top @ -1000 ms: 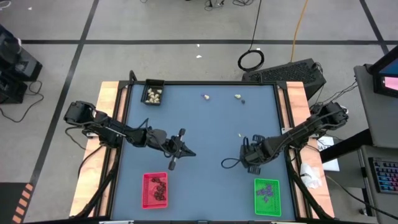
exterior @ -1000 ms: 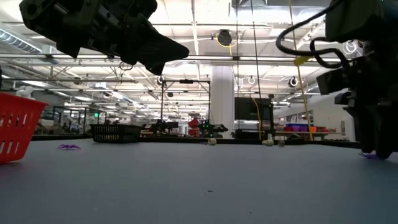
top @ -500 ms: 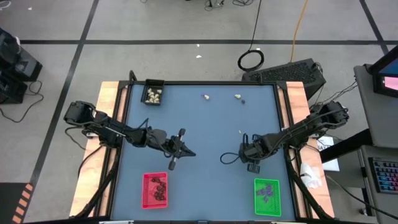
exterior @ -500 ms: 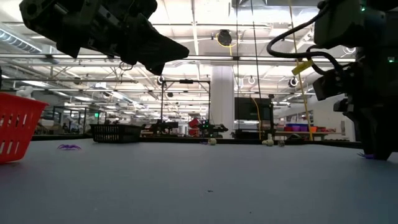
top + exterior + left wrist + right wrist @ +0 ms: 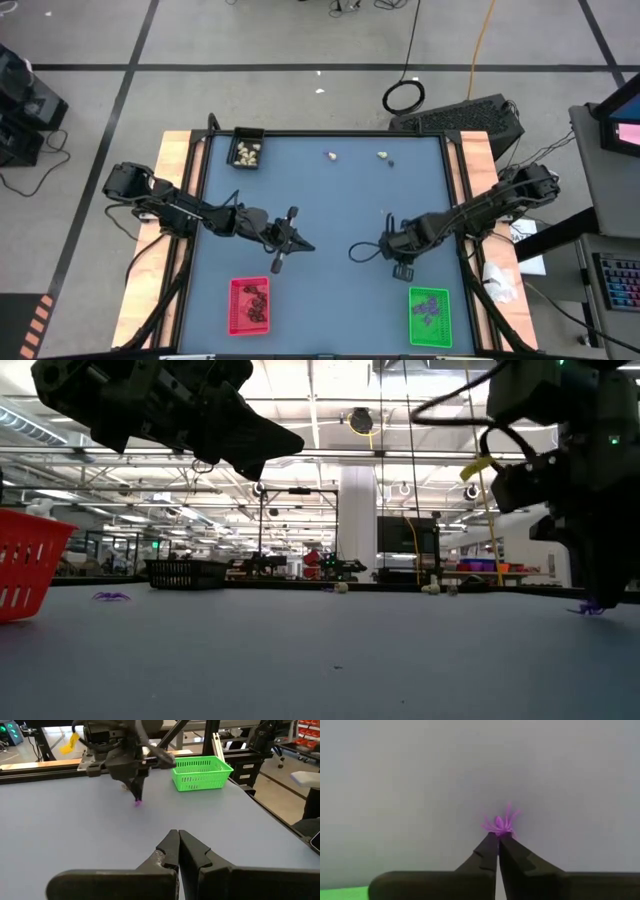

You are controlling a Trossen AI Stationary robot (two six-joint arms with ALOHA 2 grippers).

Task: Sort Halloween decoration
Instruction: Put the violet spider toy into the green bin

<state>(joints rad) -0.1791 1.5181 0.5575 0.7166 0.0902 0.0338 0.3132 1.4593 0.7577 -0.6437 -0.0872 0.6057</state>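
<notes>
My right gripper (image 5: pixel 498 838) points down at the table's right middle (image 5: pixel 386 243), shut on a flat purple bit (image 5: pixel 501 824), which also shows in the left wrist view (image 5: pixel 137 803) and the low view (image 5: pixel 588 609). My left gripper (image 5: pixel 178 834) is shut on nothing and hangs above the table's left middle (image 5: pixel 300 244). Loose cream-white lumps (image 5: pixel 331 155) (image 5: pixel 382 154) lie near the far edge. Another purple bit (image 5: pixel 110 596) lies on the table near the red tray (image 5: pixel 30 575). My right gripper pinches the purple bit between its two fingertips (image 5: pixel 490 845), at the bit's near edge (image 5: pixel 499 833). The fingers come from above, pointing down. The bit spreads out beyond the tips, at table level (image 5: pixel 137 803); whether it is lifted clear I cannot tell.
A black tray (image 5: pixel 247 150) with cream lumps stands at the far left corner. At the near edge are a red tray (image 5: pixel 250 303) with black lumps and a green tray (image 5: pixel 430 315) with purple bits. A small dark lump (image 5: pixel 391 162) lies beside the far cream lumps.
My right gripper has shifted a little toward the table's left edge and has shut its fingers on the purple bit. My left arm has kept still.
</notes>
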